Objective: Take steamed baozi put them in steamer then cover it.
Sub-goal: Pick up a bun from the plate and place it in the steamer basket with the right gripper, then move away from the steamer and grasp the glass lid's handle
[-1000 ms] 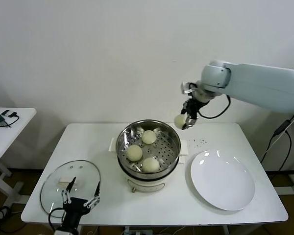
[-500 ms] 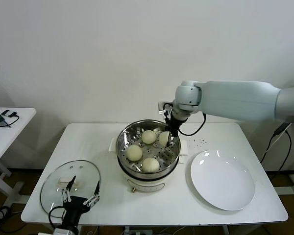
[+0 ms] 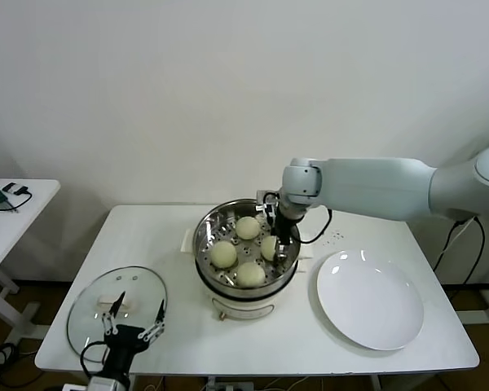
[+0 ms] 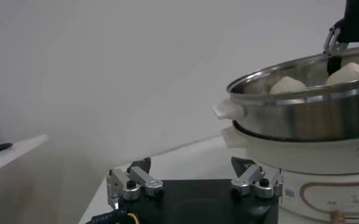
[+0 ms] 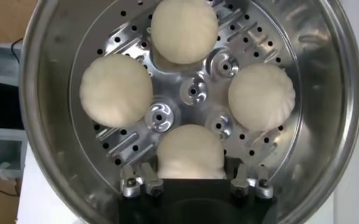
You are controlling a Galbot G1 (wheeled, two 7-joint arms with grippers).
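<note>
Four cream-white domed baozi [image 5: 190,151] fill the shiny steel steamer [image 3: 208,230]; the right pincer [image 3: 276,244] spreads around one, while the glass cover [image 3: 90,303] lies beneath the wide-open left pincer [image 3: 134,322].

The fourth baozi [image 3: 268,246] was half hidden by the right gripper [image 3: 279,248] in the head view, and its near side was covered by the gripper body in the right wrist view. Whether it was touched by the fingers could not be told. The steamer [image 4: 301,115] was cut off at the edge of the left wrist view. The cover [image 3: 118,303] was partly masked by the left gripper [image 3: 134,323]. Small items [image 3: 2,195] on the side table [image 3: 24,220] were too small to be identified.
</note>
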